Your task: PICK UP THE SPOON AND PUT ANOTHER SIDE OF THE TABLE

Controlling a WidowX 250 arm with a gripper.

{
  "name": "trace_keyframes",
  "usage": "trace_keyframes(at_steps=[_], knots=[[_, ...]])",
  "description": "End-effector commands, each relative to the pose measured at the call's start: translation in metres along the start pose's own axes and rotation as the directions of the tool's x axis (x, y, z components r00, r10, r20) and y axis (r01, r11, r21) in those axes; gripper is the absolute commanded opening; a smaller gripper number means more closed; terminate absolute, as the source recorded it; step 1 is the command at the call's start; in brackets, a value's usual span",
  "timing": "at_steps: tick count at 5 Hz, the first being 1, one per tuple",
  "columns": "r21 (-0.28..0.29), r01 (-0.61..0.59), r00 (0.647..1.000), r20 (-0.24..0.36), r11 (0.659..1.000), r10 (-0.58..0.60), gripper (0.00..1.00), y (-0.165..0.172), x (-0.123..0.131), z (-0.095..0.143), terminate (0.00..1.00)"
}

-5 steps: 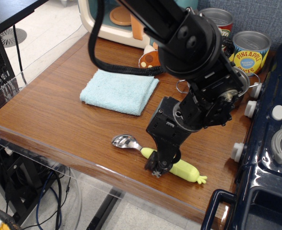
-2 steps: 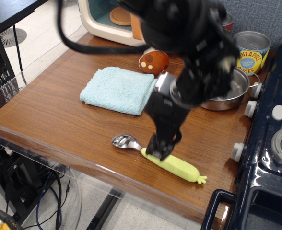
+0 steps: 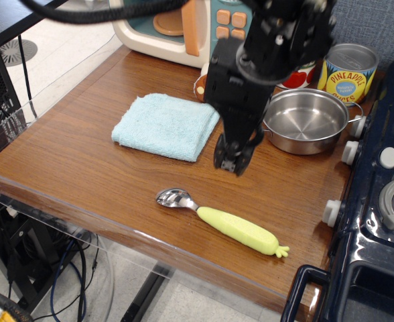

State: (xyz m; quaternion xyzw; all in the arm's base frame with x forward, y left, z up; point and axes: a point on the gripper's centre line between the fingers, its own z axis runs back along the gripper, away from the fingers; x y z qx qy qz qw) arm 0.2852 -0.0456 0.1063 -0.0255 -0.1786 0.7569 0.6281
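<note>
The spoon (image 3: 222,223) lies flat on the glossy wood-grain table (image 3: 83,168), near its front edge, shiny bowl pointing left, leafy yellow-green handle right. The gripper (image 3: 229,163) hangs above, empty; its finger gap cannot be told.

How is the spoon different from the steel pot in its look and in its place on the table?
The spoon lies flat near the front edge of the table; the pot stands upright further back, beside the toy stove. The spoon has a yellow-green handle like a carrot; the pot is all bare metal, with small loop handles. The spoon's bowl is small and shallow; the pot is wide, deep and empty. Both have shiny silver metal.
</note>
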Motion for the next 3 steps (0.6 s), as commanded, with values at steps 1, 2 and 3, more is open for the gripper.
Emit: trace_keyframes(at_steps=[1,2,3], knots=[[-0.048,-0.024,1.0,-0.021,0.999,0.023,1.0,0.0024,0.0198,0.0173,0.0],[-0.048,-0.024,1.0,-0.021,0.999,0.023,1.0,0.0024,0.0198,0.0173,0.0],[-0.048,-0.024,1.0,-0.021,0.999,0.023,1.0,0.0024,0.0198,0.0173,1.0]])
